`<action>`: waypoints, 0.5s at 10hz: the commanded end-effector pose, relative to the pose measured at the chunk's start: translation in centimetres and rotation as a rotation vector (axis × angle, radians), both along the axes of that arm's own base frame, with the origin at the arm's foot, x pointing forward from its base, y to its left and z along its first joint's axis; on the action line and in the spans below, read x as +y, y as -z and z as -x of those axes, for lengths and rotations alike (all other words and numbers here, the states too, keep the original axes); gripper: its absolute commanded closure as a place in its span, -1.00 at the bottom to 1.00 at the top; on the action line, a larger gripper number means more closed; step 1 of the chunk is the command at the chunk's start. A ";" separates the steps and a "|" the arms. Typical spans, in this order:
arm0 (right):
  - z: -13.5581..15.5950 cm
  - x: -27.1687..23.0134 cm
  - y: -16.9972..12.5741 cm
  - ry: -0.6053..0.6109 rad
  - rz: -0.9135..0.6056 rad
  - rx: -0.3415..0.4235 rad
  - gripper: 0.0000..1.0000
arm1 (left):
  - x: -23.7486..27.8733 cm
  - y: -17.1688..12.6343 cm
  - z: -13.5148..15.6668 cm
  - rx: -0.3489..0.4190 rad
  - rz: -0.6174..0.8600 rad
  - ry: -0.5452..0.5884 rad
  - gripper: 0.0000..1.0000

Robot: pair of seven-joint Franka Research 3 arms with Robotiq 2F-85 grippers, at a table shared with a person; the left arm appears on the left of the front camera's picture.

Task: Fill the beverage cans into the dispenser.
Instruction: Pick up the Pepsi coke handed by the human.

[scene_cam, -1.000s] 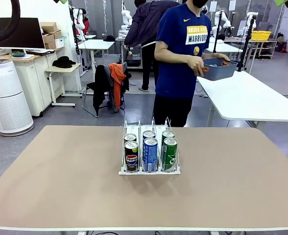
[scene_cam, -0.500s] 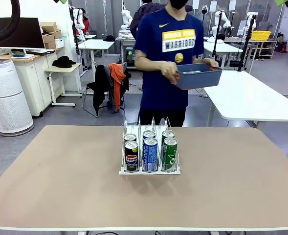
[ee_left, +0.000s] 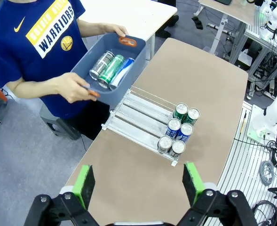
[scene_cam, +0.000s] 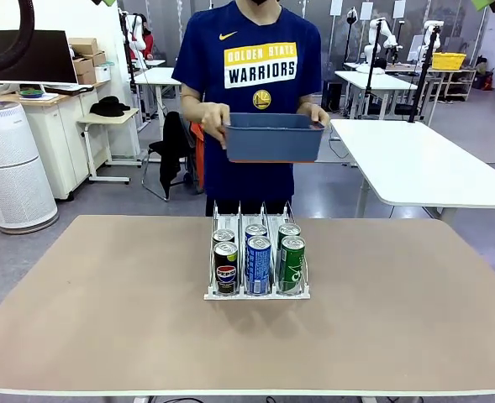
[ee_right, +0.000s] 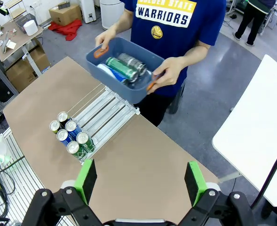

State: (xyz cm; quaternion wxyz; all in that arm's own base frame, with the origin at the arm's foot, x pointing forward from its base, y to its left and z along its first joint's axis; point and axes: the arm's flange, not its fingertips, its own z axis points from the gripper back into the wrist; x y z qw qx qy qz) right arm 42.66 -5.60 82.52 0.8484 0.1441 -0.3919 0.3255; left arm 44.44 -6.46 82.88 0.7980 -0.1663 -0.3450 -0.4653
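Here's the dispenser [scene_cam: 255, 295], sitting out on the tan surface [scene_cam: 104, 311], and six cans are standing in it, two to a lane. All six are bunched at the dispenser's near end, the end on the robot's side. Front row: the dark Pepsi can [scene_cam: 226, 269], the blue-and-white can [scene_cam: 258, 265] in the middle lane, and the green can [scene_cam: 292, 264]. Three silver-topped back-row cans [scene_cam: 255, 231] stand right behind them, touching. The far stretch of each lane lies bare between the thin dividers, as the left wrist view shows.

Beyond the dispenser's far end stands a person [scene_cam: 260, 67] in a blue shirt, holding a blue bin [scene_cam: 272, 138] by both ends. The bin is in the air, above and just past that far end. From above, three loose cans [ee_left: 111, 70] lie side by side in it: a silver-dark one, a green one and a blue-and-white one.

Now the robot. The left hand [ee_left: 139, 182] hangs high over the surface on the near side of the dispenser, green pads spread wide with nothing between them. The right hand [ee_right: 140, 182] is likewise high up, gaping and gripping nothing. Both are well apart from the cans.
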 end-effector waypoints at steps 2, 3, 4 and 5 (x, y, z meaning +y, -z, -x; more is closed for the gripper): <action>0.1 0.1 0.0 -0.004 -0.001 0.000 -1.00 | 0.1 0.1 0.1 -0.003 0.003 -0.006 -1.00; 0.1 0.1 0.0 -0.004 -0.001 0.000 -1.00 | 0.1 0.1 0.1 -0.003 0.003 -0.006 -1.00; 0.1 0.1 0.0 -0.004 -0.001 0.000 -1.00 | 0.1 0.1 0.1 -0.003 0.003 -0.006 -1.00; 0.1 0.1 0.0 -0.004 -0.001 0.000 -1.00 | 0.1 0.1 0.1 -0.003 0.003 -0.006 -1.00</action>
